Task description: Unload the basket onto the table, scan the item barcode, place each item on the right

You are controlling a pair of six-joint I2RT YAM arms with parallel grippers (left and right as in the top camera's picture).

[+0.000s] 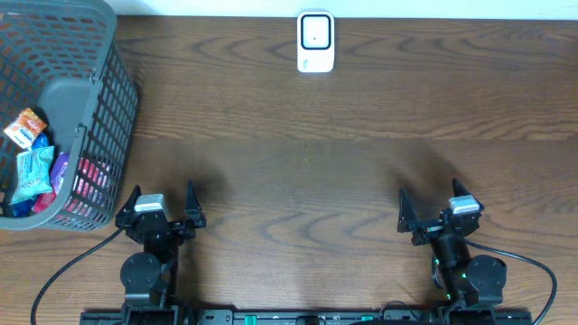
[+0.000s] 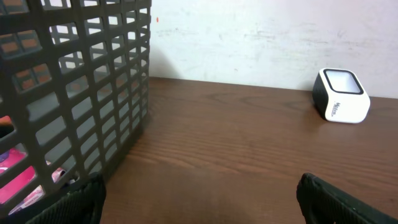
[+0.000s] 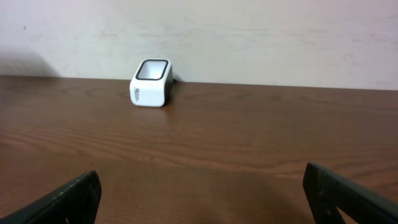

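Observation:
A white barcode scanner with a dark window stands at the table's far edge, also seen as the scanner and the scanner in the wrist views. Several packaged items lie inside the grey mesh basket at the left; pink packets show through its wall. My left gripper sits near the front edge just right of the basket, open and empty. My right gripper rests at the front right, open and empty, far from the scanner.
The brown wooden table runs between the two arms and back to the white wall. The basket wall rises close on the left gripper's left side. Cables trail by the arm bases.

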